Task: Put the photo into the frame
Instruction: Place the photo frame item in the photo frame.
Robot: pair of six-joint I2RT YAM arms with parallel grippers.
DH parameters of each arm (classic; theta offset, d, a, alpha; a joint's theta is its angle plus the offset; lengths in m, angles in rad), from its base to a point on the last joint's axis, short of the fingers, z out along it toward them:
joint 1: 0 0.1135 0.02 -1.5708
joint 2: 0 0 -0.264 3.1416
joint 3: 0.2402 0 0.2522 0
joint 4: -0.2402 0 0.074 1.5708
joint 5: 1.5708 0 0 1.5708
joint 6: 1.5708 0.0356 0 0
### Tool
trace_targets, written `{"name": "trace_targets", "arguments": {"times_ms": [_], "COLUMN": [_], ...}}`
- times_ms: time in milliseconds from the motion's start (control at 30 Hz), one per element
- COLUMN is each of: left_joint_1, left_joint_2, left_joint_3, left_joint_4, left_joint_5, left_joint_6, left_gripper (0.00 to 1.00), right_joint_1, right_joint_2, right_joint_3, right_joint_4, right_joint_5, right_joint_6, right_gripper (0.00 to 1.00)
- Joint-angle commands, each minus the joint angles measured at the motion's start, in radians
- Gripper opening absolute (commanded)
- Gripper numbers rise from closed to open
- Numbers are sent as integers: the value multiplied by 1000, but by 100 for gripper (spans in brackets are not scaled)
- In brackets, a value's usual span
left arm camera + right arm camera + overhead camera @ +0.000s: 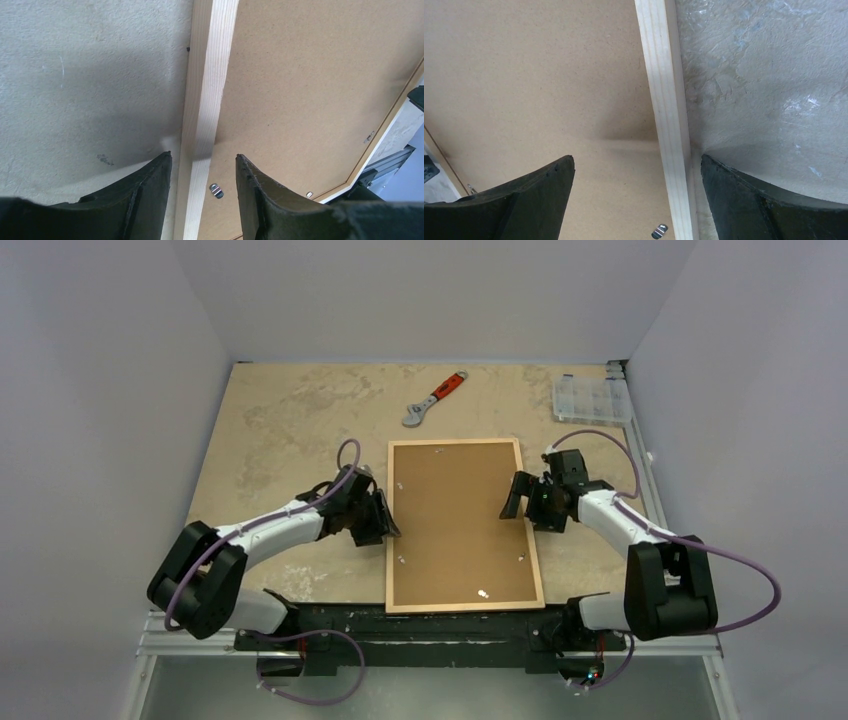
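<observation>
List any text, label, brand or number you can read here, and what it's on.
No readable text in any view.
The backing board in the frame: blank.
The wrench: any marking too small to read.
The clear compartment box: no label visible.

The thin rectangular frame [207, 100] is pale bare wood, matt, with straight visible grain. The plain brown backing board [462, 520] lying in it looks like matt, finely speckled fibreboard, with small shiny metal clips [216, 190]. The beige table top [290, 420] is rough and mottled.
</observation>
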Motion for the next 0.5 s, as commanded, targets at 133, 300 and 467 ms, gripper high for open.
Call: {"name": "trace_targets", "arguments": {"times_ms": [133, 300, 467], "left_joint_1": [5, 3, -18], "left_joint_2": [73, 98, 73], "left_joint_3": [26, 45, 71], "left_joint_4": [39, 11, -83], "left_joint_5": [39, 35, -9], "left_joint_6": [14, 24, 50], "left_gripper": [48, 49, 60], "right_joint_1": [15, 61, 75], "right_joint_2": [-29, -36, -20], "right_joint_3": [-46, -60, -33], "right_joint_4": [12, 33, 33], "right_joint_5": [-79, -99, -92], "right_joint_6": [-5, 22, 27], "right_gripper": [94, 92, 92]}}
